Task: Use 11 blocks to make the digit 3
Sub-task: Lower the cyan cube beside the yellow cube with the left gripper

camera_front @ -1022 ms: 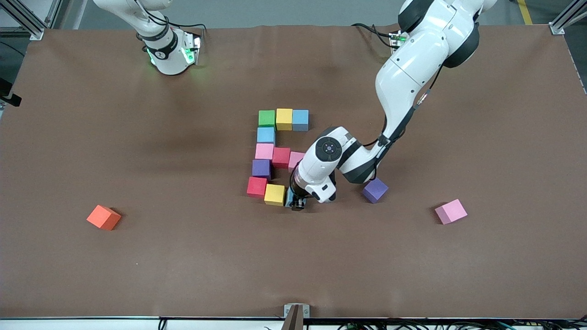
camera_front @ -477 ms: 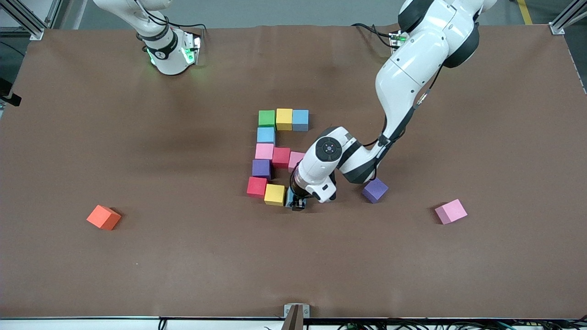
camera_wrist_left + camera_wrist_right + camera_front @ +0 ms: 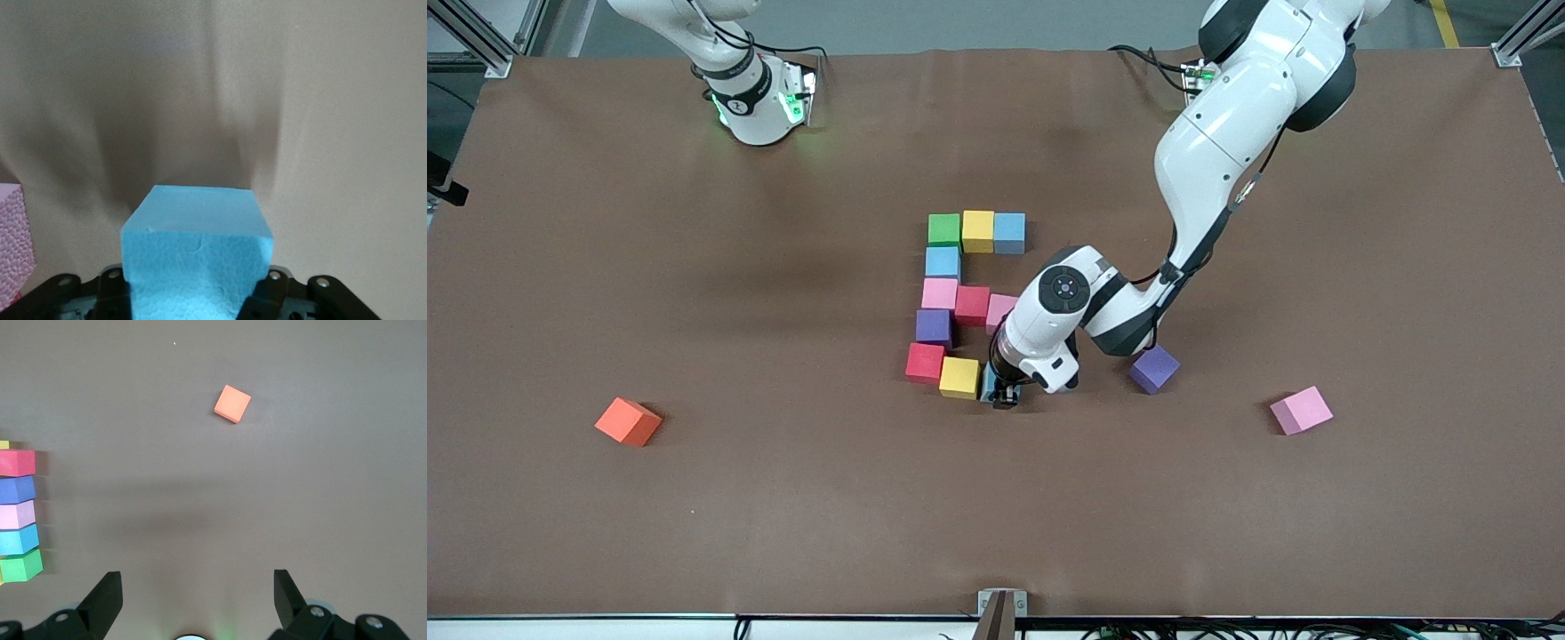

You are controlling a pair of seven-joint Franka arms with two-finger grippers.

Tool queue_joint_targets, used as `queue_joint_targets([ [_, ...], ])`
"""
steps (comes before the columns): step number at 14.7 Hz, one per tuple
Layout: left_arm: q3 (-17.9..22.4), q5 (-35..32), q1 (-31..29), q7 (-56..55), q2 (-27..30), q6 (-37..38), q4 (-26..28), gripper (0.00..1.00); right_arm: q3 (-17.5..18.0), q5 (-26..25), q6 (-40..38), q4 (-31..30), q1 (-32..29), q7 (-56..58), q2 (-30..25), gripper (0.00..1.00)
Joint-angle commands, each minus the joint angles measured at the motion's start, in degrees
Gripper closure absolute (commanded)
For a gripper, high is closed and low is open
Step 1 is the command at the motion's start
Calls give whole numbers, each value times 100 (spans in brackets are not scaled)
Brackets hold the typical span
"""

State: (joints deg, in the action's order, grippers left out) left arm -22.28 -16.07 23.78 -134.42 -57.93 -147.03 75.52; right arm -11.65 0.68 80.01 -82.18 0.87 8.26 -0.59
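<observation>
Light blue foam cube (image 3: 197, 257) clamped in left claw (image 3: 1003, 392), set beside yellow foam cube (image 3: 959, 377) to finish the nearest bar; right claw (image 3: 193, 600) waits wide

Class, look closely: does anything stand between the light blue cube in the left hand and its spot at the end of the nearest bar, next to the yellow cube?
Nothing visible does. The left hand holds the light blue cube right beside the yellow cube.

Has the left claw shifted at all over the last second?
No. The left claw, shut on the light blue cube, sits in the same spot beside the yellow cube.
</observation>
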Motion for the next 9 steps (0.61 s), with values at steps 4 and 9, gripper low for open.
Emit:
queue_joint_targets([
  [4,74,139,198,-31,-350,-28,-2,91,31,-112,-65,79,-43,1,6,0],
  [9,74,148,233,-58,-359,-141,-11,89,22,-120,-56,79,-52,1,6,0],
])
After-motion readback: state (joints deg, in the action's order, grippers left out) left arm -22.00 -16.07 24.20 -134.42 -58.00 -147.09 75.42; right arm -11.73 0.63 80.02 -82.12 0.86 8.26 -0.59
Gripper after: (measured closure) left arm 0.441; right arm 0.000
